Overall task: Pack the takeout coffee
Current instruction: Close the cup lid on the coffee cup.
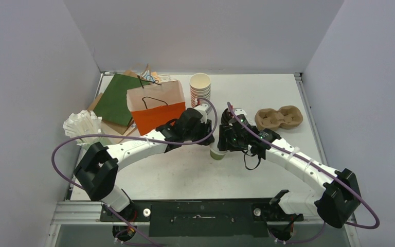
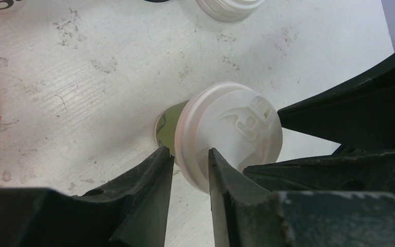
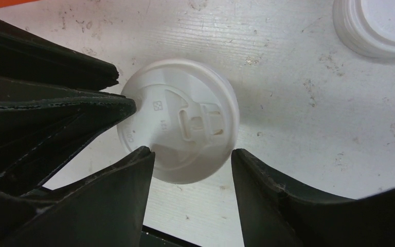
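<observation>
The coffee cup (image 1: 217, 153) stands in the middle of the table (image 1: 185, 175). The left gripper (image 2: 189, 153) is at its left side and the right gripper (image 3: 189, 153) is at its right side. The stack of cups (image 1: 200, 87) stands behind it. The cup tray (image 1: 279, 117) lies further back on the right. The paper bags (image 1: 146, 103) lie back on the left, partly on top of each other.

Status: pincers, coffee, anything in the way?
Left pincer narrow at white plastic lid rim, grip unclear; right pincer open astride it. Olive-green paper cup standing on white table. Brown moulded-pulp cup carrier apart, rightward.
</observation>
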You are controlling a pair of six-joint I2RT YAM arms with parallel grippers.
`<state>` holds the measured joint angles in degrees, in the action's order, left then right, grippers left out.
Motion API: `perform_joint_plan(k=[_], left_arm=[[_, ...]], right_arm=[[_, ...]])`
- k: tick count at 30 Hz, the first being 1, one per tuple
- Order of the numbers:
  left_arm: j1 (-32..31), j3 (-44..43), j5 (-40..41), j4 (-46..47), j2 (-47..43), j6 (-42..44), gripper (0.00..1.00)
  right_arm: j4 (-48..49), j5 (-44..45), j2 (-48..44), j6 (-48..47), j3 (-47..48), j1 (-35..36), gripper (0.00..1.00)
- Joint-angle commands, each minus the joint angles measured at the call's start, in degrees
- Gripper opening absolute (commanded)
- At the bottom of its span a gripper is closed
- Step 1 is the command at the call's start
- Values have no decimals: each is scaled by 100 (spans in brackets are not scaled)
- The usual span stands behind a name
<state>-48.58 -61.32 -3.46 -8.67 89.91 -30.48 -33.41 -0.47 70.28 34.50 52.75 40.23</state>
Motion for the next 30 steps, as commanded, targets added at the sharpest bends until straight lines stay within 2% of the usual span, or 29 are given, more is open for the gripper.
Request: perform_joint_plan(k=[1, 8, 14, 18, 23, 30], left_arm=[[58, -383, 80, -92, -66, 219, 31], [76, -272, 188, -42, -354, 253, 32], [19, 545, -79, 482, -917, -67, 27], [-97, 1139, -146, 782, -1350, -448, 24], [-234, 1955, -144, 1735, -1851, -1017, 19], [-178, 2489, -324, 2513, -1767, -1409, 11]], right_arm=[[-239, 241, -134, -266, 348, -33, 58], [-244, 170, -174, -637, 600, -116, 56], [-96, -101, -98, -1180, 629, -416, 46], [216, -587, -25, -1578, 628, -670, 48], [624, -1275, 210, -1817, 598, -1027, 52], [1225, -1859, 486, -1827, 388, -1333, 56]])
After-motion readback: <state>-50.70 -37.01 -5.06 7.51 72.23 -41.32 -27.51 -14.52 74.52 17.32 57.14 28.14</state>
